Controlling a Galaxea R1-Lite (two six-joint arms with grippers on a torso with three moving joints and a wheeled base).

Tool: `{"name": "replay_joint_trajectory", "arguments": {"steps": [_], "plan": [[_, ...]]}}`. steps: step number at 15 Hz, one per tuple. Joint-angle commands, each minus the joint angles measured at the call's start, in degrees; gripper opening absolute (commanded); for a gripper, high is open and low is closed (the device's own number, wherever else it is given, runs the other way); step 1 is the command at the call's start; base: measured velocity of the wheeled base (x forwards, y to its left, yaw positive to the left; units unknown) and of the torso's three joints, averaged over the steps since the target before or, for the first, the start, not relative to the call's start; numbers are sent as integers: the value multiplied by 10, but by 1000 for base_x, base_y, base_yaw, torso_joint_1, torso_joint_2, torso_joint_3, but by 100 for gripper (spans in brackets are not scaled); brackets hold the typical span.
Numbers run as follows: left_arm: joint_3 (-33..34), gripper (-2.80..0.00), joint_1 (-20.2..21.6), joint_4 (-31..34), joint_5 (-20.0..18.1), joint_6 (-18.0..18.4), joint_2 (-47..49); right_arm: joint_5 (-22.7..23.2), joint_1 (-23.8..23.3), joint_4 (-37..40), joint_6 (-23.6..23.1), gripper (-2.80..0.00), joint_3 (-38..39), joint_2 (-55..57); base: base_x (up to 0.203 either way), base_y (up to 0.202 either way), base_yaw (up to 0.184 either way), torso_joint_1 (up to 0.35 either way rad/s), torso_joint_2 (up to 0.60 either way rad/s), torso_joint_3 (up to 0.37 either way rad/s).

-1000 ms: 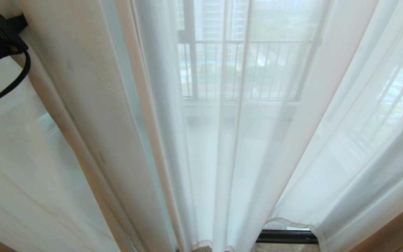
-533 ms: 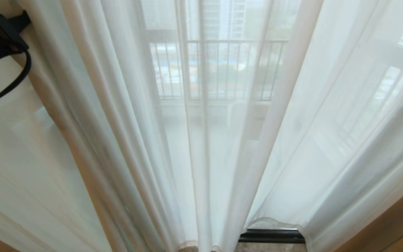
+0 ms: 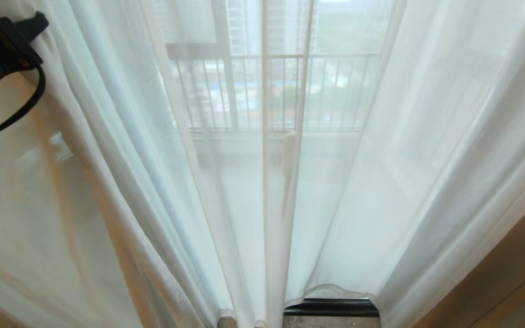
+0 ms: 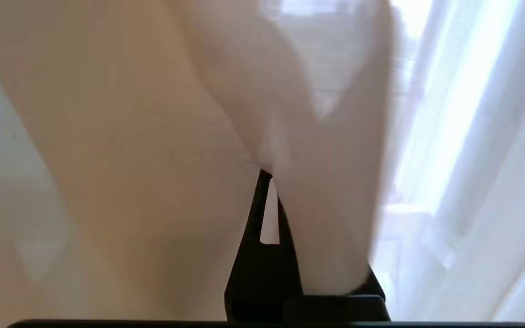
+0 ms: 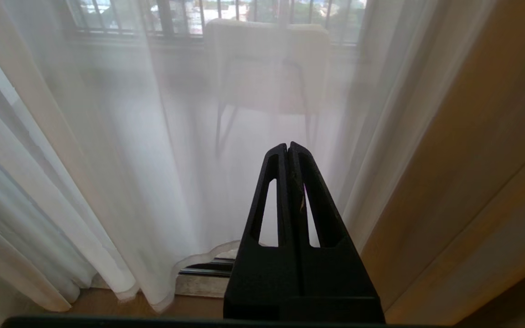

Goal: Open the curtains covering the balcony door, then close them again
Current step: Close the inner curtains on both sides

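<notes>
The sheer white curtains [image 3: 358, 205] hang closed across the head view, and their two hemmed edges meet near the middle. My left gripper [image 3: 39, 22] is at the upper left, shut on a fold of the left curtain panel [image 3: 121, 173]. In the left wrist view that fabric [image 4: 162, 136] drapes over the left gripper [image 4: 266, 172] and hides one finger. The balcony door is veiled behind the fabric. Only its black bottom track [image 3: 331, 307] shows under the lifted hem. My right gripper [image 5: 288, 145] is shut and empty, low in front of the right panel [image 5: 130, 159].
A brown panel stands at the right edge, close beside the right gripper [image 5: 472, 182]. Through the sheer fabric I see a balcony railing [image 3: 335, 91] and a chair [image 5: 267, 68]. Wooden floor [image 5: 107, 310] lies under the hems.
The whole head view has slid to the left, so the camera has moved right. The left gripper keeps its hold at the same spot in the picture, and the folds beside it have spread.
</notes>
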Motion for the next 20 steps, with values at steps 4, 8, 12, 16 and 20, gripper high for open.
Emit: {"name": "replay_joint_trajectory", "arguments": {"steps": [4, 8, 12, 16, 20], "plan": [[1, -280, 1, -1, 1, 0, -1, 0, 0, 0, 0, -280, 0, 1, 0, -188, 0, 9, 3, 3], [1, -280, 1, -1, 0, 0, -1, 0, 0, 0, 0, -280, 0, 1, 0, -52, 2, 0, 0, 0], [2, -280, 0, -1, 1, 1, -1, 0, 0, 0, 0, -280, 0, 1, 0, 0, 0, 0, 0, 0], [2, -280, -7, 1, 0, 3, 1, 0, 0, 0, 0, -280, 0, 1, 0, 0, 0, 0, 0, 0], [3, -280, -26, 6, 0, 4, 3, 0, 0, 0, 0, -280, 0, 1, 0, 0, 0, 0, 0, 0]]}}
